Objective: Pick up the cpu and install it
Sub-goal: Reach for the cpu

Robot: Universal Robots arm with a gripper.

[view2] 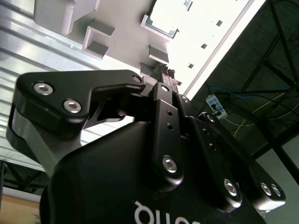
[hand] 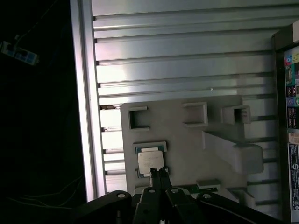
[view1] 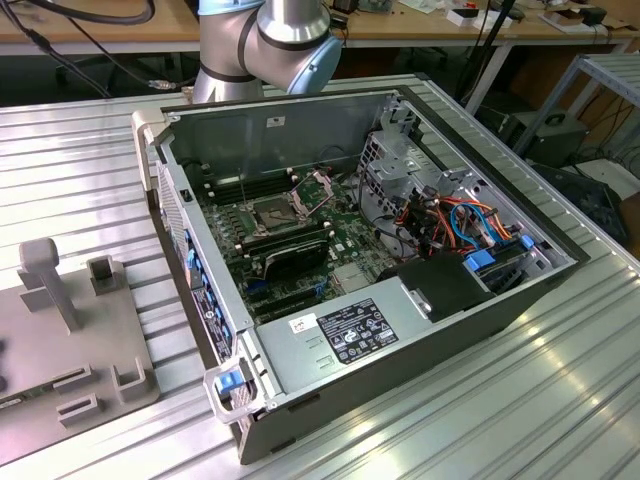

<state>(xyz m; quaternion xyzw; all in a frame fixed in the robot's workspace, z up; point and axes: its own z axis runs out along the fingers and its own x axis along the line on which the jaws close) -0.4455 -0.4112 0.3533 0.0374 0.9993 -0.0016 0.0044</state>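
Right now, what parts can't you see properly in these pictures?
- First wrist view: the gripper covers one edge of the cpu.
- Second wrist view: bright glare washes out the cpu's top.
- Exterior view: the grey tray is cut off by the picture's left edge. The socket is too small to tell what sits inside.

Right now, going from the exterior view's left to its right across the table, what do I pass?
Grey fixture plate → open computer case's side wall → processor socket on the motherboard → orange and blue cables. The power supply spans too much of the case to place in the order.
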